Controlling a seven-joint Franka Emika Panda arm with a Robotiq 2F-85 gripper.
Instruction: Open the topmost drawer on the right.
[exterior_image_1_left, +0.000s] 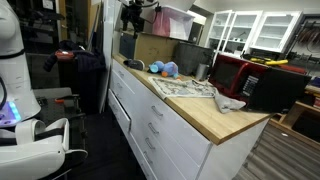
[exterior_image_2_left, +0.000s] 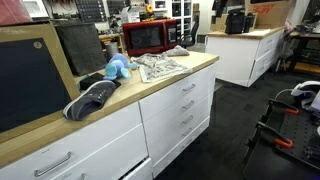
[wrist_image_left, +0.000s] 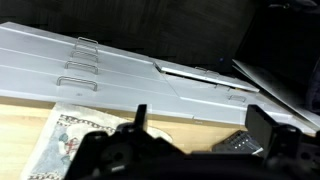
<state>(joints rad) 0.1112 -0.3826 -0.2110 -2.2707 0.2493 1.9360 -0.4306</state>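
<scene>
We hang over the bench edge, lined up above the drawer we mean to open.
Our jaws stand spread and empty over the pale wooden bench (wrist_image_left: 20, 120), beside the printed cloth (wrist_image_left: 75, 135). This leaves room to reach the small silver handle (exterior_image_2_left: 52, 163) of the wide, shallow, white-fronted topmost drawer (wrist_image_left: 200, 85), which looks shut just below the edge.

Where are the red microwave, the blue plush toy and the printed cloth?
red microwave (exterior_image_2_left: 150, 37), in an exterior view, middle of its door
blue plush toy (exterior_image_2_left: 118, 67), in an exterior view, its body
printed cloth, wrist view, printed picture
</scene>
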